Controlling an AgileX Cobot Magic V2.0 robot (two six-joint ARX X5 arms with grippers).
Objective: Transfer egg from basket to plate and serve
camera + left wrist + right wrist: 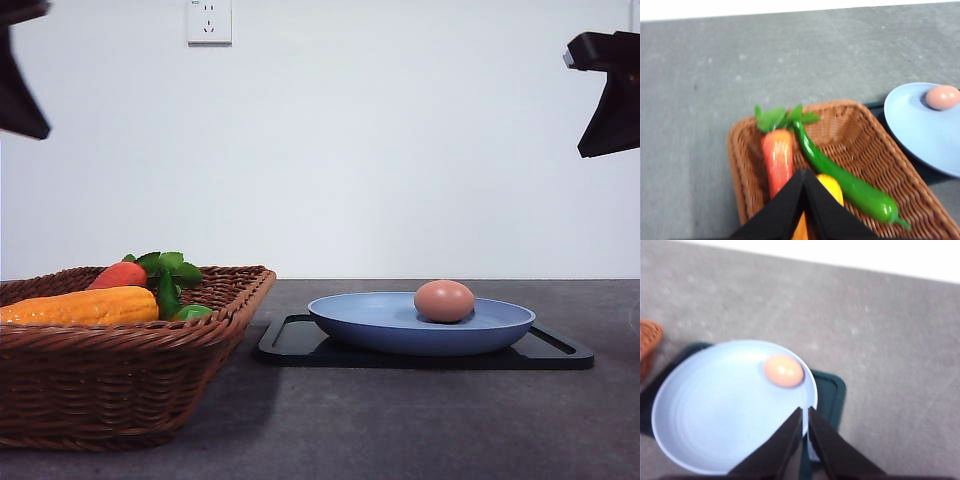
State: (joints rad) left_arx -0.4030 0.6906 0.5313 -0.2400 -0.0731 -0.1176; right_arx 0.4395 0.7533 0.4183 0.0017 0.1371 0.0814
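Front view: I see the egg (444,300) resting on the blue plate (380,325) at center right, ready for serving, the plate sitting on a black tray (300,345); the basket (120,390) is cut off at lower left. Left wrist view: my left gripper (804,176) hangs over the basket, jaws together, hiding part of a carrot (777,160). Right wrist view: my right gripper (805,412) hovers above the plate rim, jaws nearly closed, empty.

Dark grey table (420,430), just two things sitting on it

Wicker basket (120,385) lower left of the frame, flat black tray (300,345) centre-right, near each other.
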